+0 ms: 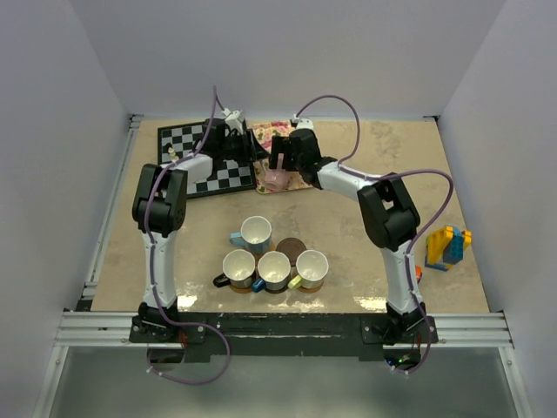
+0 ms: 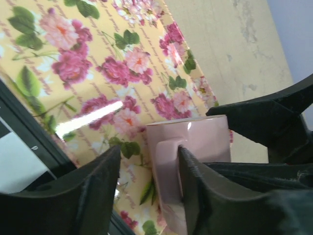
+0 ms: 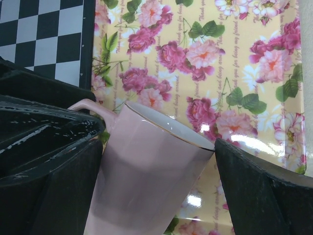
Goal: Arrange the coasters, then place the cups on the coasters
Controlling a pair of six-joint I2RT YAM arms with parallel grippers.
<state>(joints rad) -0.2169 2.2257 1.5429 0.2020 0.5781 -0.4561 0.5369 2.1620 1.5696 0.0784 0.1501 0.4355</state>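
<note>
**A:** Where is the pink cup (image 1: pixel 277 180)?

**B:** At the near edge of the floral tray (image 3: pixel 220 58), on the far side of the tabletop (image 1: pixel 392 165). Whether it rests on the tray or is lifted off it cannot be told. It is well apart from the bare dark coaster (image 1: pixel 291 250) by the white cups.

**A:** Claw states?

**B:** The left claw (image 2: pixel 148 161) is half-spread and straddles the handle (image 2: pixel 166 171). One finger is seen against it and a gap is left on the other side, so nothing is clamped. The right claw (image 3: pixel 156 142) is spread wide either side of the cup body, released. No squeeze is seen.

**A:** Handling?

**B:** Glazed ceramic is assumed: stiff, slick, chippable, and light enough for one claw. The handle is thin and offset, so swing and twist are to be expected if only it is pinched. A hold across the wall under the rim is preferred, though the jaws look near their limit there. The cup should be kept upright and set down softly.
</note>
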